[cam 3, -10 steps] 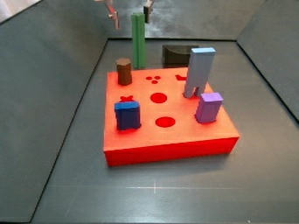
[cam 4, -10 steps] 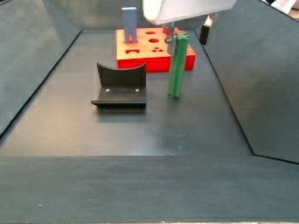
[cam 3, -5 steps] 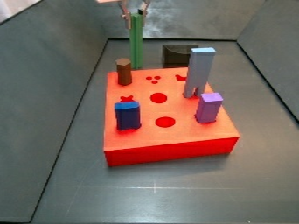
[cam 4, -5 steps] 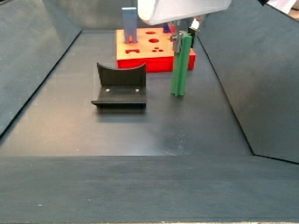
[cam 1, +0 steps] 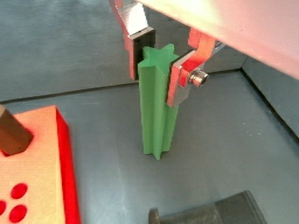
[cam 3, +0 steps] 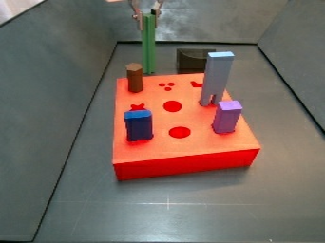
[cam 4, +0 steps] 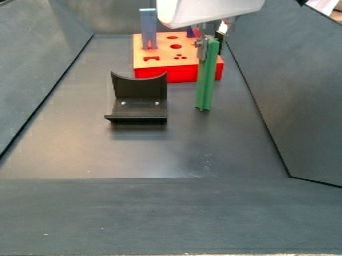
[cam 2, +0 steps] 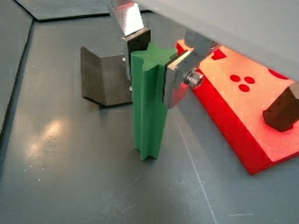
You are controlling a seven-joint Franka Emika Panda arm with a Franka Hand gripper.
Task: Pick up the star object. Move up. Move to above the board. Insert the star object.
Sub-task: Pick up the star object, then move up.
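The star object (cam 3: 148,47), a tall thin green rod, stands upright on the dark floor just behind the board (cam 3: 191,157), a bright red square block with dark shaped holes. It shows in a side view (cam 4: 205,75) and in both wrist views (cam 1: 155,105) (cam 2: 147,109). My gripper (cam 3: 148,11) is at the rod's top end. In both wrist views the gripper (cam 1: 160,57) (cam 2: 155,59) has one pad against each side of the star-shaped top. The rod's foot still rests on the floor.
On the board stand a brown cylinder (cam 3: 135,77), a tall grey-blue block (cam 3: 218,78), a blue piece (cam 3: 139,124) and a purple piece (cam 3: 227,116). The fixture (cam 4: 136,98) stands on the floor beside the rod. Sloping grey walls ring the floor.
A second ago my gripper was open around the rod's top; it has closed on it. Nothing has visibly moved in the last half second.
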